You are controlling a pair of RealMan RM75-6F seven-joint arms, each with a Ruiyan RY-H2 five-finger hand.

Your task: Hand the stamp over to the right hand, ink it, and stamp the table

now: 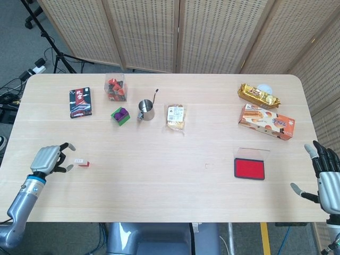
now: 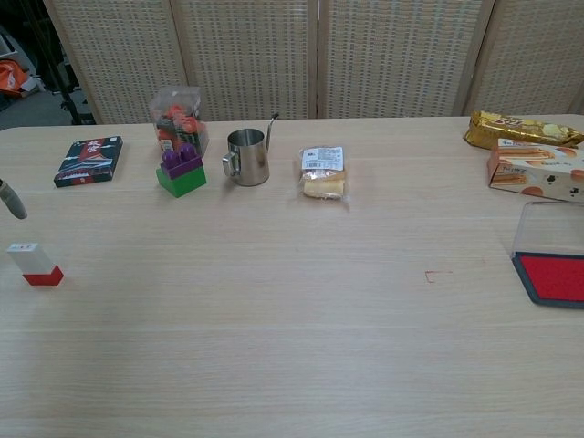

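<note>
- Left hand [image 1: 49,158] sits low over the bench [image 1: 159,196] near its left edge, fingers curled and holding nothing; its fingertips [image 1: 70,145] point toward the stamp and stop just short of it. In the chest view only one fingertip shows at the left border.
- Stamp [image 1: 82,162], a small white block on a red base, stands upright on the bench just beside that hand, untouched.
- Right hand [image 1: 325,178] is at the bench's right edge, fingers apart and empty, well apart from the stamp.
- Ink pad [image 1: 249,168] lies near the right hand with its red surface bare; its clear lid [image 2: 551,229] is swung up behind it.
- Faint red stamped outline [image 2: 438,276] marks the wood just left of the ink pad.
- Clear plastic box [image 1: 115,87] at the back left holds red and orange pieces; what they are I cannot tell.
- Green and purple building brick [image 1: 121,115] sits just in front of the box.
- Steel cup [image 1: 146,110] stands beside the brick, with a thin rod leaning out of it.
- Wrapped bread [image 1: 176,116] lies right of the cup.
- Dark card box [image 1: 80,102] lies at the far left.
- Gold snack packet [image 1: 258,95] and orange biscuit box [image 1: 266,121] lie at the back right, close together.
</note>
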